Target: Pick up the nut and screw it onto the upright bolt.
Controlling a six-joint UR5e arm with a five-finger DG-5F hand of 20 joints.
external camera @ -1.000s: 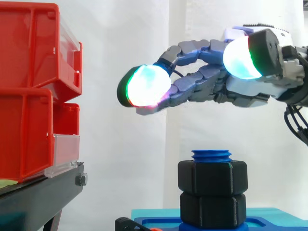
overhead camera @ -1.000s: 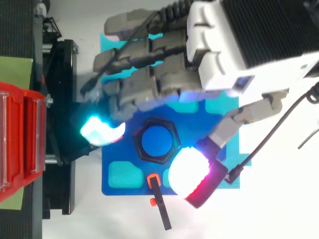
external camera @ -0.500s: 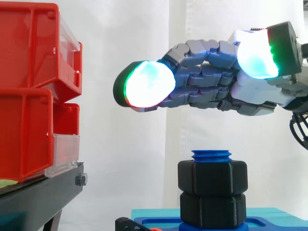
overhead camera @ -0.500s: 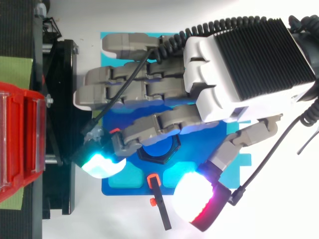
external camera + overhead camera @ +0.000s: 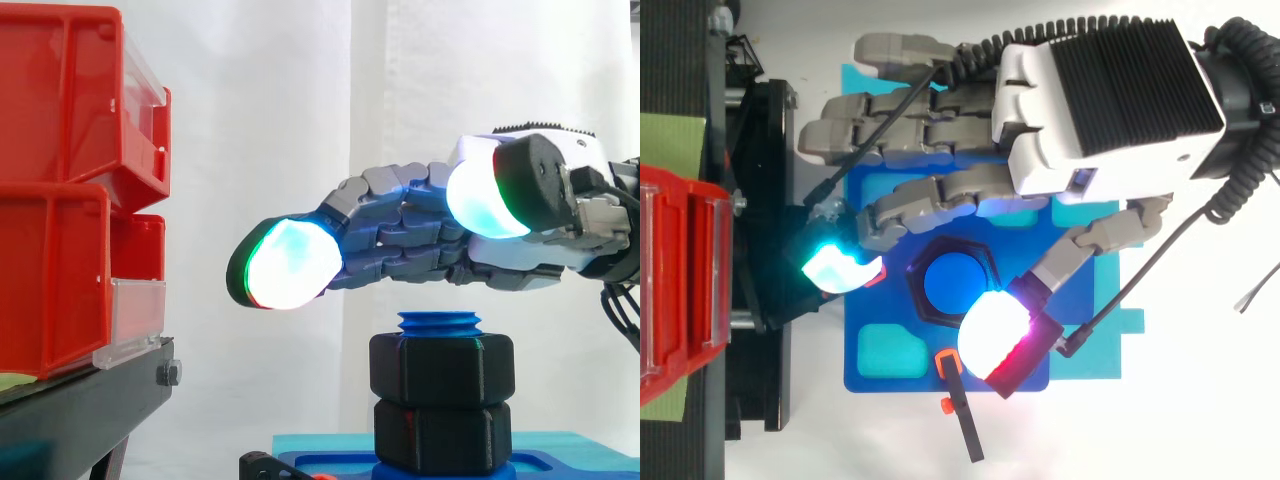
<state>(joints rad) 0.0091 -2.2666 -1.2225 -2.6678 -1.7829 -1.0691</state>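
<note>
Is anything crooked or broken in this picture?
Nothing stands out. The upper nut sits level on the lower nut, both threaded on the upright blue bolt. The robot hand hangs open above them, touching neither.

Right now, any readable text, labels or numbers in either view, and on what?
None readable. The red bins, black nuts, blue bolt, blue base and hand carry no legible words, numbers or signs in either view.
</note>
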